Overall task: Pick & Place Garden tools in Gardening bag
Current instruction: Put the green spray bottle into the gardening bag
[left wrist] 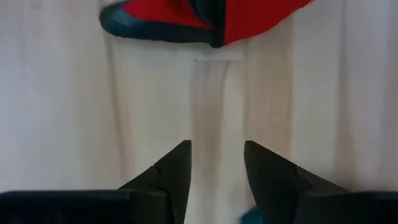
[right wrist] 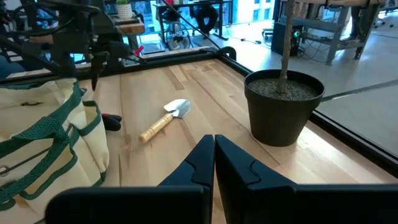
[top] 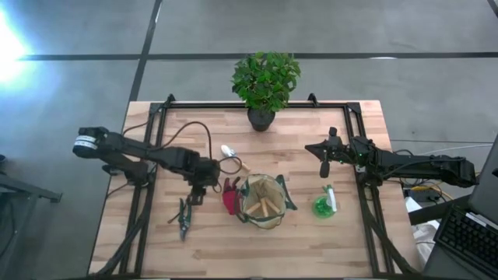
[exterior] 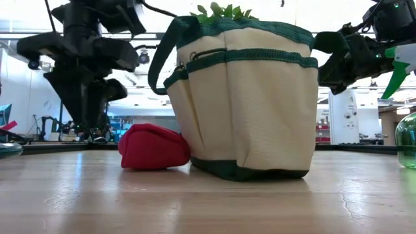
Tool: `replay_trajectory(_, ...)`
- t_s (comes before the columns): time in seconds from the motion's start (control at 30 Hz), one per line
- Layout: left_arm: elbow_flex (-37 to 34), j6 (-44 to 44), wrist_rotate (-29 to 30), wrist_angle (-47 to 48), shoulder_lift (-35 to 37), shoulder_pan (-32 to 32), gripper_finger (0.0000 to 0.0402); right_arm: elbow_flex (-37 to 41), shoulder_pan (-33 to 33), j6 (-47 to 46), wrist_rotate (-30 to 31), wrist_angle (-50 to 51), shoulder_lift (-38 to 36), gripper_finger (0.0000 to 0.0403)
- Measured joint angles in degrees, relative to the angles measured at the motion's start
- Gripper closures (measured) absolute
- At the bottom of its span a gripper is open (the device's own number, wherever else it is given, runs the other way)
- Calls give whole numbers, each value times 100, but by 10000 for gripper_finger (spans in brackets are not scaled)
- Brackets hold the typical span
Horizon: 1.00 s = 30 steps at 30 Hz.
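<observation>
Hovering empty and narrowly parted, the left hand (left wrist: 216, 163) faces the red glove (left wrist: 205, 22); right hand (right wrist: 214, 155) closed, empty.

Bright, even light, with glare in places

White glare burns the overhead view's left edge; backlit windows wash out the low view; the red glove (left wrist: 205, 22) is blurred close-up.

Light wood-plank table (top: 257, 241) with black frame rail along edges, standing on grey concrete floor (top: 327, 27) crossed by dark seam lines. Bright glare (top: 9, 43) on floor at far left. Keyboard (top: 467, 237) on side surface by table's right. Beyond table: workbenches (right wrist: 323, 25), cluttered equipment, large windows (right wrist: 249, 9), daylight, white ceiling beams (exterior: 364, 104).
</observation>
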<state>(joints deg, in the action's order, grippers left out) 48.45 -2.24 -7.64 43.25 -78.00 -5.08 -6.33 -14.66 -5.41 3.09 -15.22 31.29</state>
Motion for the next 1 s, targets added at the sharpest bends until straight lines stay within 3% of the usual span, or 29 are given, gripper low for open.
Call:
replay_trajectory(0.3, -2, 1949, 520, -1296, 0, -593, 252, 0, 0, 1, -2, 0, 0, 394)
replay_trajectory(0.53, 0, 2387, 2203, -1821, 0, -1197, 252, 0, 0, 1, 1, -1, 0, 394)
replay_trajectory(0.6, 0, 2519, 2427, -1822, 0, -1350, 252, 0, 0, 0, 1, 0, 0, 394)
replay_trajectory(0.8, 0, 2453, 2302, -2108, 0, -1546, 240, 0, 0, 1, 0, 0, 0, 394)
replay_trajectory(1.0, -9, 2342, 2098, -2194, -80, -1544, 161, 0, 0, 0, 1, 0, 0, 394)
